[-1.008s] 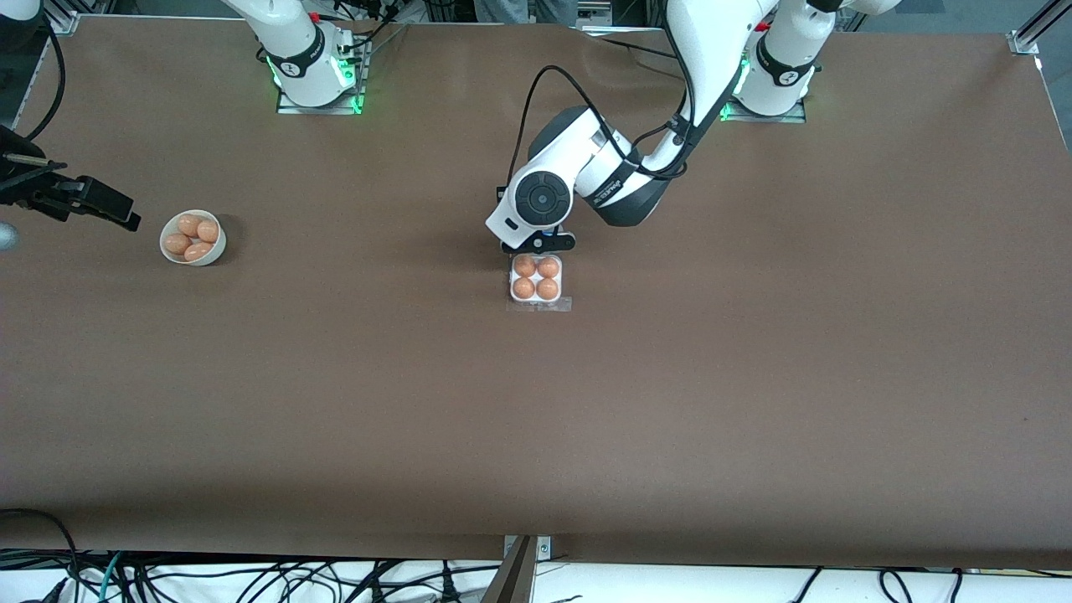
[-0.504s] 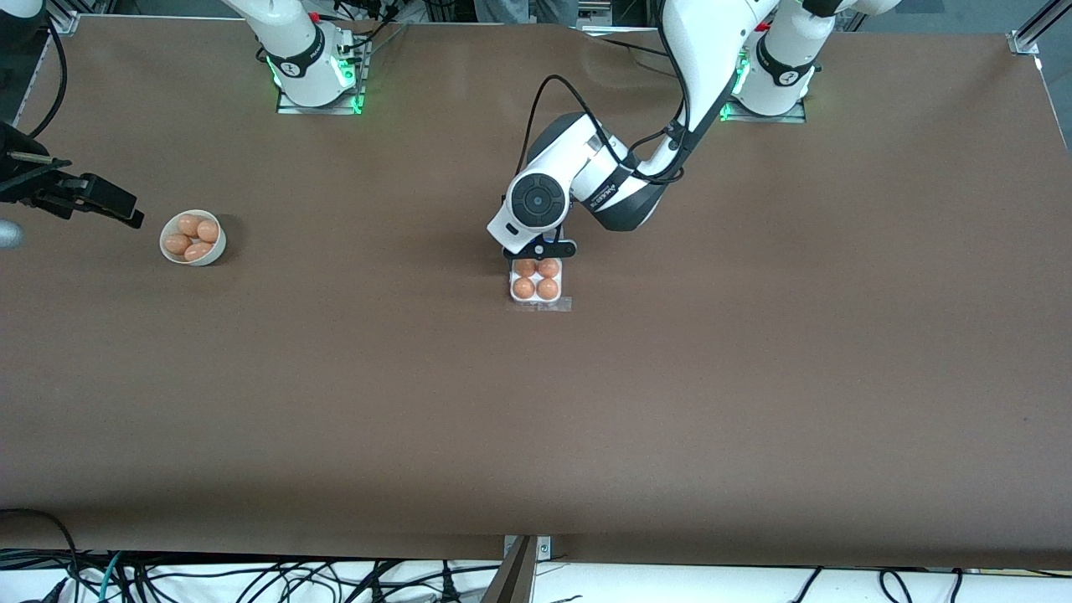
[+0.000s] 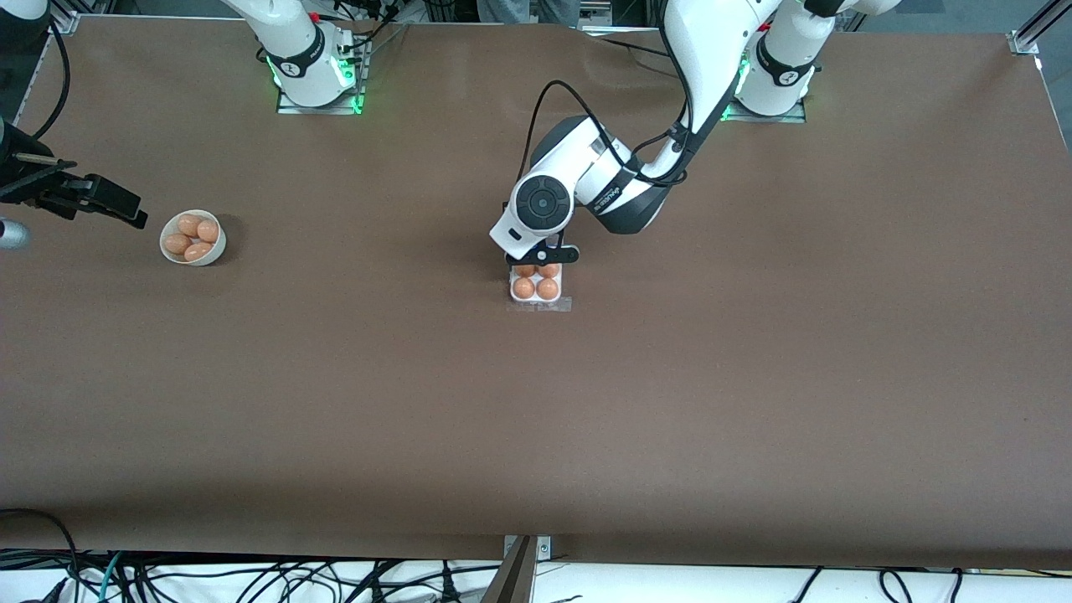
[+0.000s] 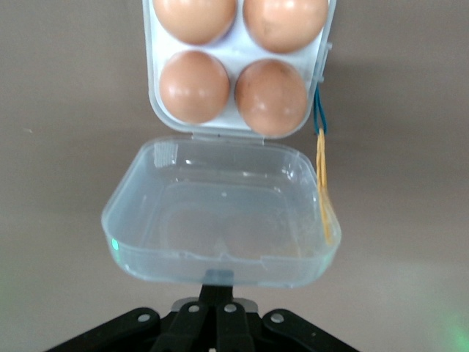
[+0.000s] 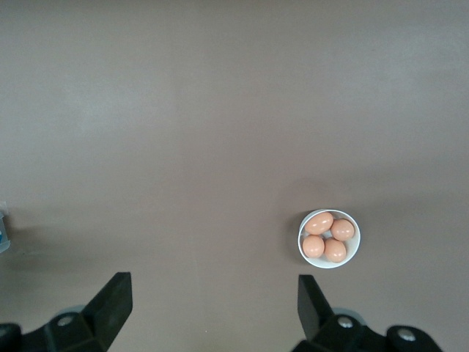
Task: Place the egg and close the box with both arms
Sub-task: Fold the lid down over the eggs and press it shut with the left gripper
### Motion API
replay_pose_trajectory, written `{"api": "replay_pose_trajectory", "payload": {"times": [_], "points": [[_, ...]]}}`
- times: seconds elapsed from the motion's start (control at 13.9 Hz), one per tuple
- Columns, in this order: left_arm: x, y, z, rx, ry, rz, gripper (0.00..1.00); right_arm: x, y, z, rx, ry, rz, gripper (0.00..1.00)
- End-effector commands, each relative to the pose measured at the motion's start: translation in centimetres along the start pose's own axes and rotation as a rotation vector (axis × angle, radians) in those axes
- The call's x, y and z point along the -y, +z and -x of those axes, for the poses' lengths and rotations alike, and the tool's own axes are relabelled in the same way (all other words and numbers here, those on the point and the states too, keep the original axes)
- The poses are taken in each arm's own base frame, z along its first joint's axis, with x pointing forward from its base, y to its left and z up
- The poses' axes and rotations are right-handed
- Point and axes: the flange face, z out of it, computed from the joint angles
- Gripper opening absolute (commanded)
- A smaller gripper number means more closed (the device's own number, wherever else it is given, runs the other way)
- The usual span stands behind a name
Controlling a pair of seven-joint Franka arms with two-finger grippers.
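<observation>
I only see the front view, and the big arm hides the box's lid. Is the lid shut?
Observer: No. The left wrist view shows the clear lid open, swung up from the box.
Operator: What's the left pincer doing?
Observer: The left pincer is shut, right at the lid's free edge.
Operator: Does the right pincer have an egg?
Observer: No. The right pincer is open and holds nothing.

Eight eggs (image 3: 535,289), one box (image 4: 229,220), one bowl (image 3: 170,254), two arms (image 3: 578,176).
</observation>
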Motion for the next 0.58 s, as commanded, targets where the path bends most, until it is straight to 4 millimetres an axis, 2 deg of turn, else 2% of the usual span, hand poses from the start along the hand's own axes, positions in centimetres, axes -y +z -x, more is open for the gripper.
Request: {"api": "replay_pose_trajectory", "payload": {"times": [0.0, 0.29, 0.5], "points": [[-0.5, -0.2, -0.8, -0.052, 0.019, 0.005, 0.0, 0.0, -0.3, 0.4, -0.006, -0.004, -0.001, 1.0], [-0.2, -0.8, -1.6, -0.073, 0.006, 0.023, 0.0, 0.1, -0.2, 0.5, -0.005, -0.002, -0.002, 1.0], [0.8, -1.7, -2.9, -0.1, -0.018, 0.031, 0.0, 0.1, -0.3, 0.4, -0.006, -0.002, -0.002, 1.0]]}}
